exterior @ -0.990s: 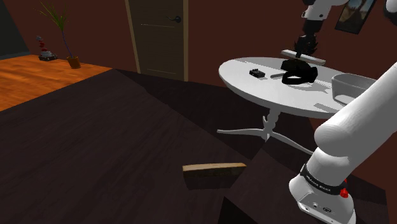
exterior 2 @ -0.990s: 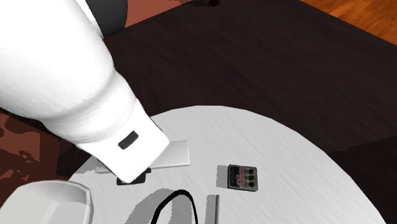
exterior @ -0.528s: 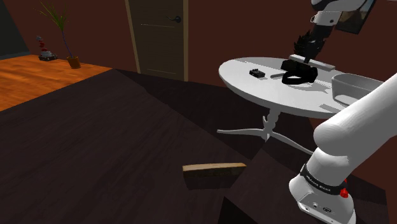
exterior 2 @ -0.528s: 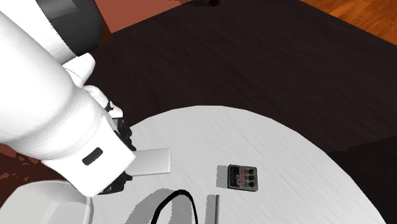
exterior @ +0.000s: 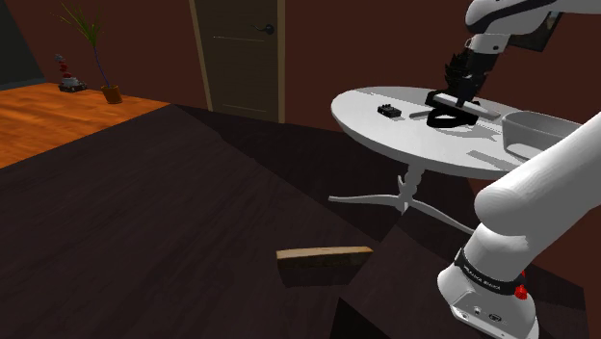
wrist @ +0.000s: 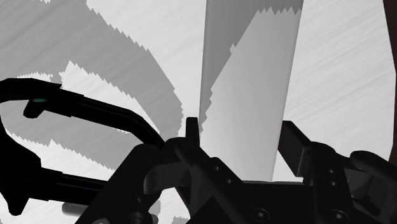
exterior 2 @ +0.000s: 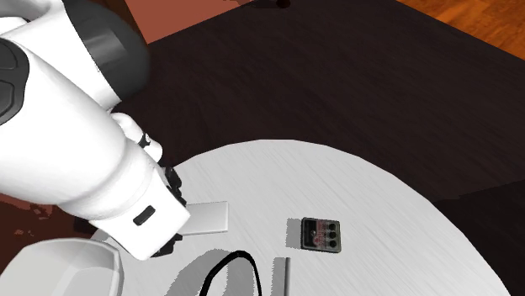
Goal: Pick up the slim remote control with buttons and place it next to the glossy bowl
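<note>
My black gripper [exterior: 460, 87] is shut on a slim, flat, light-grey slab, the remote [exterior: 479, 104], and holds it just above the round white table [exterior: 385, 130]. In the wrist view the fingers [wrist: 191, 146] clasp the middle of the remote [wrist: 254, 95], whose shadow falls on the tabletop beneath. No buttons show on it. The pale bowl [exterior: 530, 130] stands at the shoulder view's right end of the table. In the second exterior view the remote [exterior 2: 209, 217] sticks out from behind the white arm, a short way from the bowl [exterior 2: 59, 265].
A black looped band [exterior: 445, 119] lies on the table beside the gripper, seen up close as the band [wrist: 95, 114]. A small dark box with black knobs [exterior 2: 322, 235] and a thin grey stick [exterior 2: 286, 277] lie further along. A wooden block [exterior: 323, 262] sits on the dark floor.
The arm has carried the remote a short way toward the bowl and a little lower. The grip has stayed the same.
</note>
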